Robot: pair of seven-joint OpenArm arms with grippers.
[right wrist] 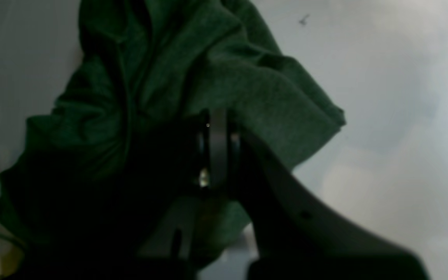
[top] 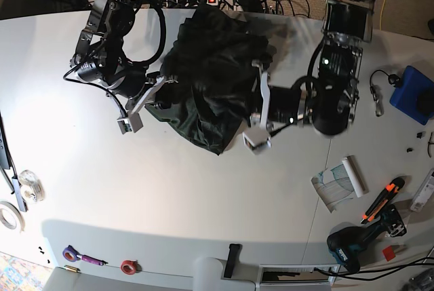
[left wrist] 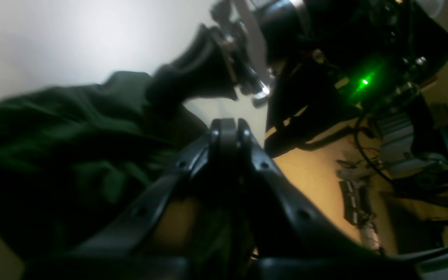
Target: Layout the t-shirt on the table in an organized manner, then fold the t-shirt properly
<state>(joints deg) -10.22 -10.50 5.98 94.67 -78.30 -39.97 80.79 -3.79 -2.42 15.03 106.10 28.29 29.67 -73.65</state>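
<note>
My left wrist view is blurred, and the t-shirt [left wrist: 53, 136] runs off its left edge. Shadow swallows one finger of the right gripper [right wrist: 219, 120]. I can't find sleeves or collar.

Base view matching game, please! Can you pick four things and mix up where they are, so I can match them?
Things:
1. t-shirt
2. drill
3. tape rolls
4. red ring

Places:
A. near the bottom left corner
B. far left side, halfway down
C. top middle, between the two arms
D. bottom right

Pairs: 1-C, 2-D, 3-B, 4-A
</note>
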